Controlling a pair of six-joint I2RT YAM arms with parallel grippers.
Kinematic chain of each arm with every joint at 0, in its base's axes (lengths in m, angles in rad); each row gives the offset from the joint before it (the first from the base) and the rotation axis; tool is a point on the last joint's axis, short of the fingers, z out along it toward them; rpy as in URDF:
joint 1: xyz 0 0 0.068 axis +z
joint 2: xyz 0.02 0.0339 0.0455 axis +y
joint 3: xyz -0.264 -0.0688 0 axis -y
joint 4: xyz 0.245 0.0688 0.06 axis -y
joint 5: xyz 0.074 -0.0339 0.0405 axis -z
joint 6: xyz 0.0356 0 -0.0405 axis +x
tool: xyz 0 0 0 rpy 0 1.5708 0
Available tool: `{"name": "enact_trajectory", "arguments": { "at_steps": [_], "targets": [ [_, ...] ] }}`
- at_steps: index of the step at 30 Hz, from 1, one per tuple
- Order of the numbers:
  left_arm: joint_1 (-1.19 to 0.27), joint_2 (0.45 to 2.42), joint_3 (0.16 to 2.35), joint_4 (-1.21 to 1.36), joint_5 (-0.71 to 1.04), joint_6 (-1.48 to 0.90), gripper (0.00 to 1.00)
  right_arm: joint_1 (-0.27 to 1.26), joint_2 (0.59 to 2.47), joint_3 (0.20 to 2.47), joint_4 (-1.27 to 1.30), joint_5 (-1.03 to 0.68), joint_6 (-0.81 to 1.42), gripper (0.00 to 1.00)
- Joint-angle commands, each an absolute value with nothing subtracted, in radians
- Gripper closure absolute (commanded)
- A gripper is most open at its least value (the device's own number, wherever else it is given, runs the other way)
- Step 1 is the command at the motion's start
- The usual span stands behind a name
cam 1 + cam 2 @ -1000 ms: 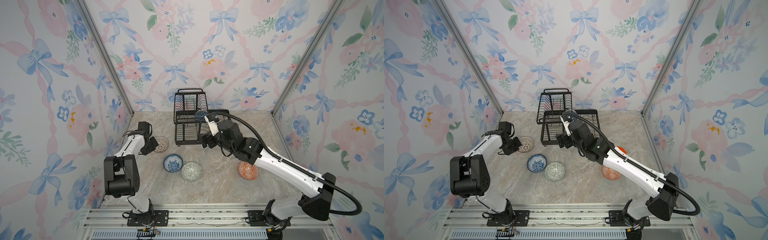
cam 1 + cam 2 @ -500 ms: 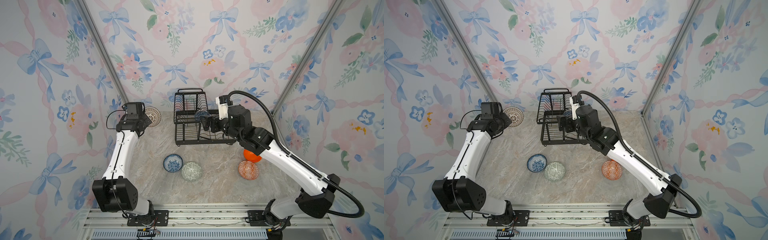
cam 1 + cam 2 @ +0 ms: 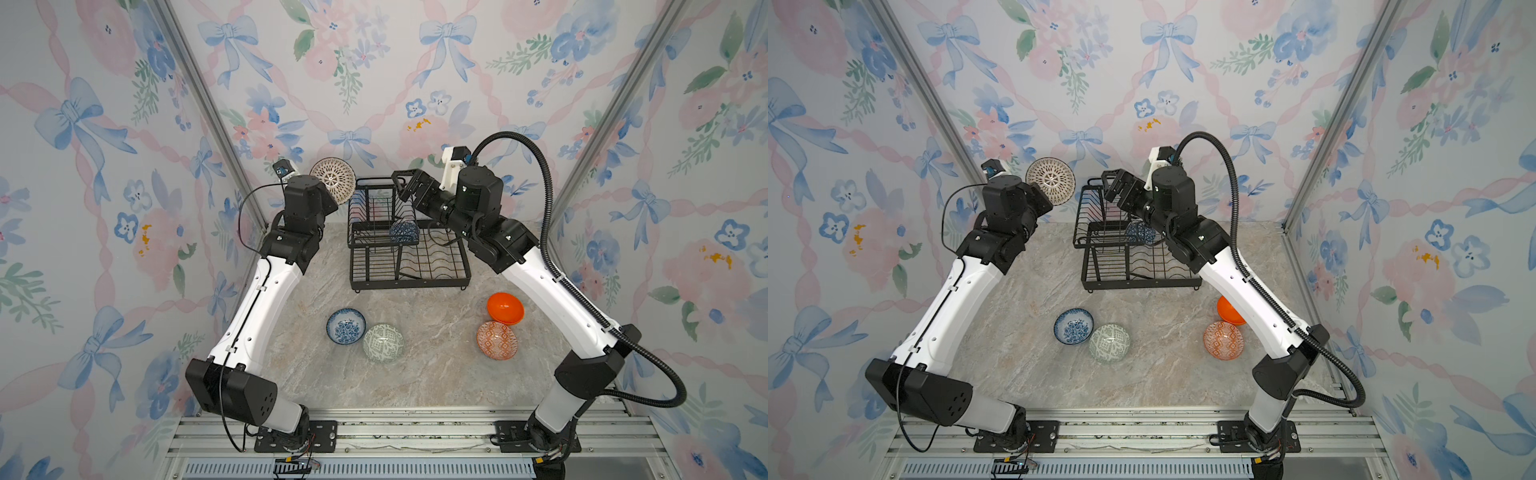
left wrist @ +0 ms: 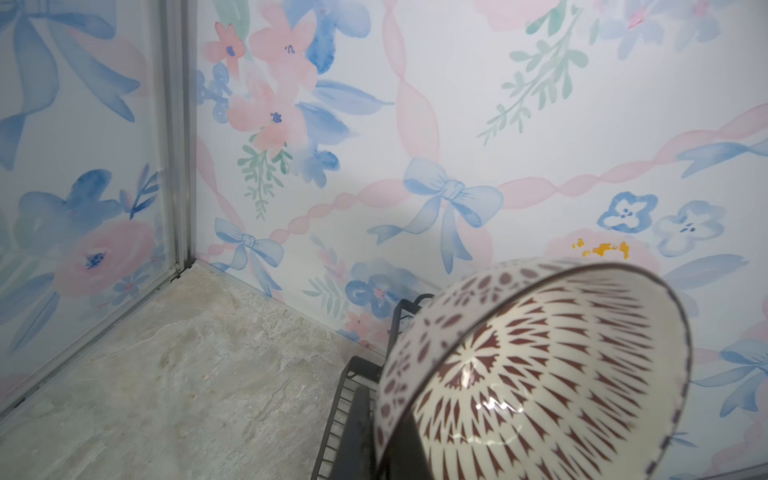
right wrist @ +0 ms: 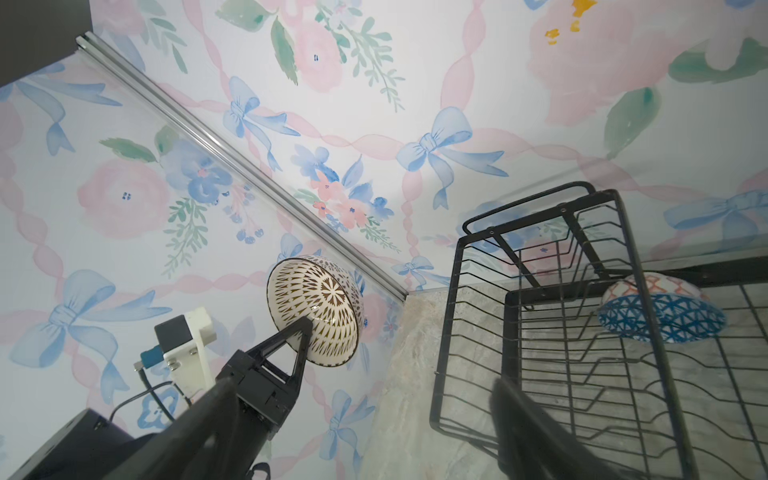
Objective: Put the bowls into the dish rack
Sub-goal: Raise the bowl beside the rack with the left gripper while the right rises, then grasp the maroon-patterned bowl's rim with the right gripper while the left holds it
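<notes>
Pastel wallpaper of bows and flowers encloses a marbled grey table. The left gripper, pinching the rim of a brown-white bowl, has lifted it off the table to beside the top of the dish rack. The right gripper, spread wide and empty, has risen above the rack, which holds a dark-blue bowl. A blue floral bowl, green bowl, patterned orange bowl and plain orange bowl lie on the table.

Seemingly marble tabletop; floral (bow-printed) walls
</notes>
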State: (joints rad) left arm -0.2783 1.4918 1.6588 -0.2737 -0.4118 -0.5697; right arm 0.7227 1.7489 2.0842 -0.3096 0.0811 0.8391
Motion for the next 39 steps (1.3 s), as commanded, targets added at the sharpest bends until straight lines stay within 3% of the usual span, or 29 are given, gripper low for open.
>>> {"name": "enact_trajectory", "arguments": {
  "at_steps": [1,8,27,39],
  "targets": [
    [-0.341,1.527,1.672,-0.061,-0.483,-0.48,1.0,0.709,1.765,2.15,-0.254,0.054,0.999,0.03],
    [-0.499,1.59,1.627,0.165,-0.554,-0.333,1.0,0.677,1.739,2.064,-0.172,0.052,1.166,0.03],
    [-0.713,1.683,1.625,0.272,-0.685,-0.272,1.0,0.591,1.707,1.902,-0.06,0.107,1.398,0.01],
    [-0.756,1.679,1.585,0.279,-0.712,-0.254,1.0,0.562,1.734,1.905,-0.043,0.112,1.461,0.17]
  ]
}}
